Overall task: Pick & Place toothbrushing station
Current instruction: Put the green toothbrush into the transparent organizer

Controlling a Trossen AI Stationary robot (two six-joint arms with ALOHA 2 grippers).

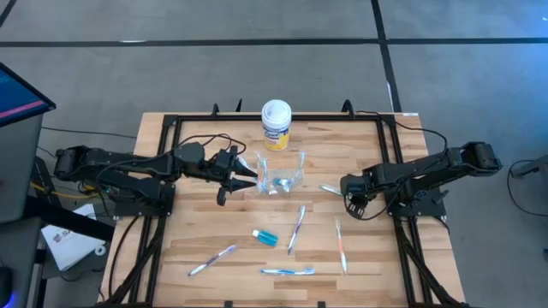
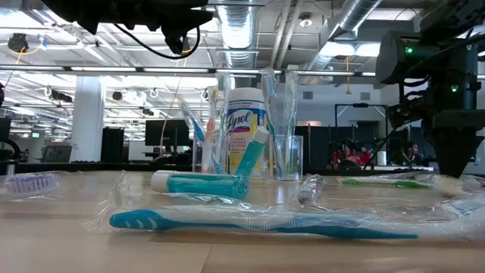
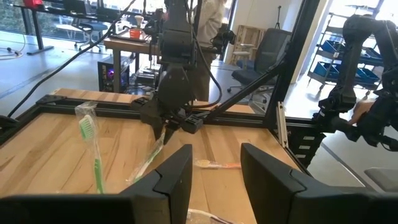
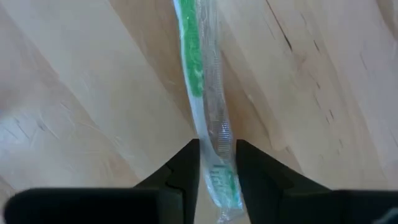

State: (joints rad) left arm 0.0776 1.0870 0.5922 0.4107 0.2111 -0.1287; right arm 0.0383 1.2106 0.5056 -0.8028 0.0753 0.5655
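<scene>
While the right gripper points down at the table with its two dark fingers drawn narrow on either side of a wrapped green toothbrush, touching or nearly touching the clear sleeve, the step in hand looks like the pick itself: a grasp being made on a brush that lies flat on the wood. Whether the pinch is already firm cannot be told. The next move, by my judgement, calls for a sure pinch on the slim handle, a straight lift clear of the boards, and a carry across to the see-through cup near the middle of the table, where the brush must be tipped upright and dropped in among those already standing there. The slippery, crinkled wrapper could let the brush slide or twist between the pads. In the high view this gripper sits right of the cup, over the wrapped brush near the table's right side. The left gripper waits just left of the cup with its fingers parted and nothing between them. As for the station itself, the cup holds several brushes on end, just in front of the yellow canister. Still loose on the table are a teal tube and several more wrapped brushes, among them a blue toothbrush nearest the low camera and a pink toothbrush.
</scene>
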